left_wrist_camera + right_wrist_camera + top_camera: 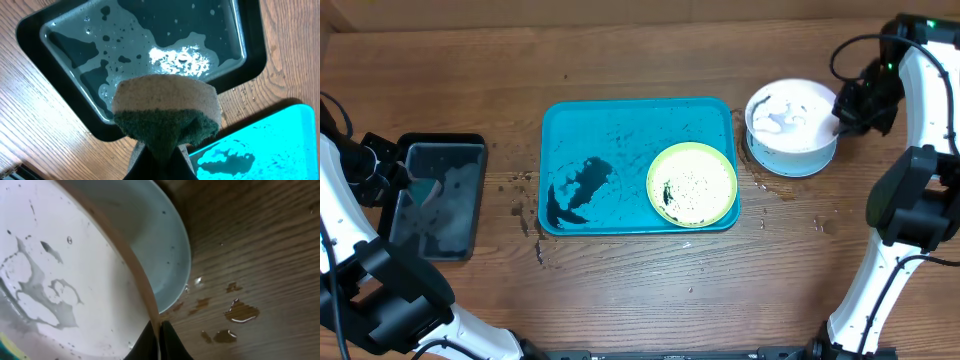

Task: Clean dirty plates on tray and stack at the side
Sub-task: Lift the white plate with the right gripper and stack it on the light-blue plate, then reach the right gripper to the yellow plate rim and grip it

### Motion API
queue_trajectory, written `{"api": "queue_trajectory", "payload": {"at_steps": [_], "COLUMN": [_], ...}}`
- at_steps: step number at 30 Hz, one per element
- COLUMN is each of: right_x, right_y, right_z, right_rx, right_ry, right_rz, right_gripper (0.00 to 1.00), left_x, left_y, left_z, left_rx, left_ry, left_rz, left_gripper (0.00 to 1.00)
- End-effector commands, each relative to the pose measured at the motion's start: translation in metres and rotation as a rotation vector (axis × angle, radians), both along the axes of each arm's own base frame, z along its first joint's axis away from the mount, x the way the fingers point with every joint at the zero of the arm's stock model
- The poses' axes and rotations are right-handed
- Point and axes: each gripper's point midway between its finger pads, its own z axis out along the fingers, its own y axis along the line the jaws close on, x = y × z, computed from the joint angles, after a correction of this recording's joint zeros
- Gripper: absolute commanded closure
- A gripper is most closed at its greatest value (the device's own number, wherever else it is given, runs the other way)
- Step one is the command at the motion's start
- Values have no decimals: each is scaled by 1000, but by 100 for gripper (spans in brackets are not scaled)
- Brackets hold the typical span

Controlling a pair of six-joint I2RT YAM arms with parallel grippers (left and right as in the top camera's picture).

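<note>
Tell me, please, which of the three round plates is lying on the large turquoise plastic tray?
The yellow-green-rimmed plate, speckled dark, at the right end of the tray; the white plate is held over the pale teal plate off the tray.

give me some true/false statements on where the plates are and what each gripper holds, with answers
1. The yellow-green plate lies on the turquoise tray. True.
2. The left gripper is empty. False: it is shut on a sponge.
3. The white plate sits on the tray. False: it is beside the tray, over the pale teal plate, with the right gripper shut on its rim.
4. The black tray holds water. True.
</note>
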Motion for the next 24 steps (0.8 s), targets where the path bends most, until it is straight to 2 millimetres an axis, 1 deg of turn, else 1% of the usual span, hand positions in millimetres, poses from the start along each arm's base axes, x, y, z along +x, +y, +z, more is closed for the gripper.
{"api": "queue_trajectory", "payload": {"at_steps": [1, 2, 3, 4, 5, 7, 8, 11, 14, 16, 17, 18, 19, 22, 24], "right_x": [-9, -10, -11, -12, -12, -13, -15, -22, -26, -25, -26, -26, -25, -14, -2], "right_y": [4, 4, 5, 6, 8, 11, 13, 26, 50, 70, 83, 91, 104, 138, 155], "right_z": [-3, -5, -7, -8, -8, -7, -5, 4, 19, 33, 40, 44, 48, 48, 39], "right_rx": [22, 21, 21, 22, 23, 29, 34, 77, 141, 161, 162, 161, 156, 127, 66], "right_ry": [8, 14, 20, 24, 26, 31, 36, 61, 31, -11, -38, -53, -75, -148, -191], "right_rz": [-15, -15, -13, -11, -8, -3, -2, 10, 99, 178, 243, 277, 326, 466, 538], "right_gripper": [96, 95, 91, 81, 66, 30, 24, 21, 21, 21, 21, 21, 21, 19, 13], "left_x": [2, 2, 2, 2, 2, 2, 2, 2, 2, 2, 2, 2, 2, 2, 2], "left_y": [-2, -2, -2, -2, -2, -2, -2, -2, -2, -2, -2, -2, -2, -2, -2], "left_z": [6, 6, 6, 6, 6, 6, 6, 6, 6, 6, 6, 6, 6, 6, 6], "left_rx": [1, 2, 1, 1, 1, 1, 1, 1, 0, 0, 0, 0, 0, 1, 0], "left_ry": [-23, -23, -23, -23, -23, -23, -23, -23, -23, -23, -23, -23, -23, -23, -22], "left_rz": [13, 13, 13, 13, 13, 13, 13, 14, 17, 17, 17, 17, 17, 17, 16], "left_gripper": [96, 96, 96, 96, 96, 96, 96, 96, 96, 96, 96, 96, 96, 96, 96]}}
